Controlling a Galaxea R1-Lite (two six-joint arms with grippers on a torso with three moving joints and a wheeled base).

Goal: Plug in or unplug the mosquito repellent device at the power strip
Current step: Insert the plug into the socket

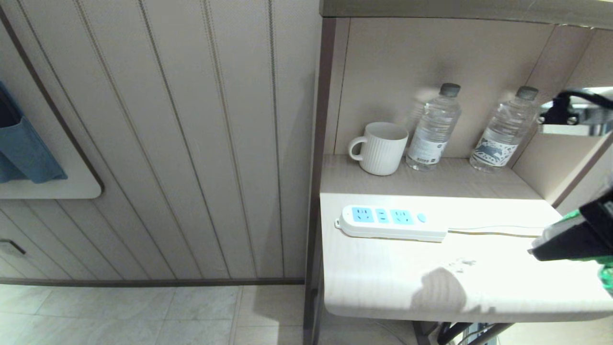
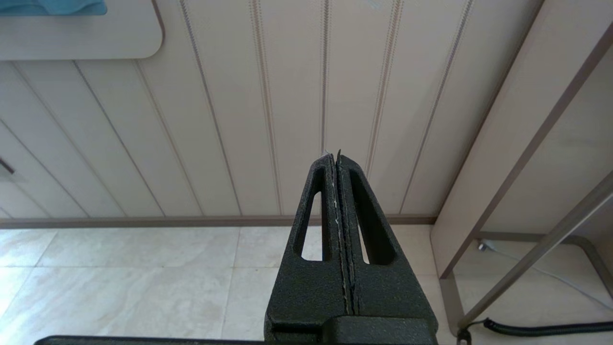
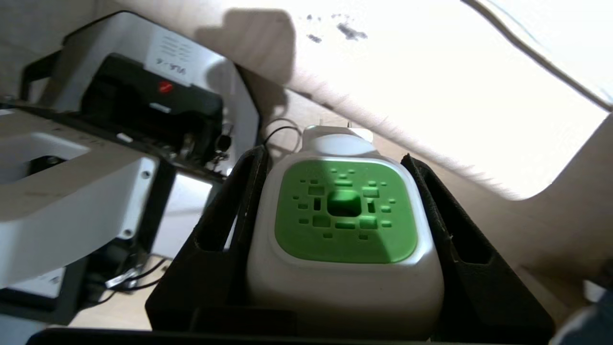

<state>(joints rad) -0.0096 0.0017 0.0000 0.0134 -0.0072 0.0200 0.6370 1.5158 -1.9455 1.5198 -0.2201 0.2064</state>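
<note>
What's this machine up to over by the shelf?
The robot's right gripper is clamped on the mosquito repellent device, a small white unit with a green face, at the right edge of the desk. The power strip lies on the desk with nothing plugged into it. A white mug and two water bottles stand behind it. The left gripper is shut and hangs idle above the floor.

Pale wood desk (image 1: 383,268): power strip (image 1: 390,223) flat, cord (image 1: 498,231) trailing right; behind, ribbed mug (image 1: 380,147), two water bottles (image 1: 433,128)
</note>
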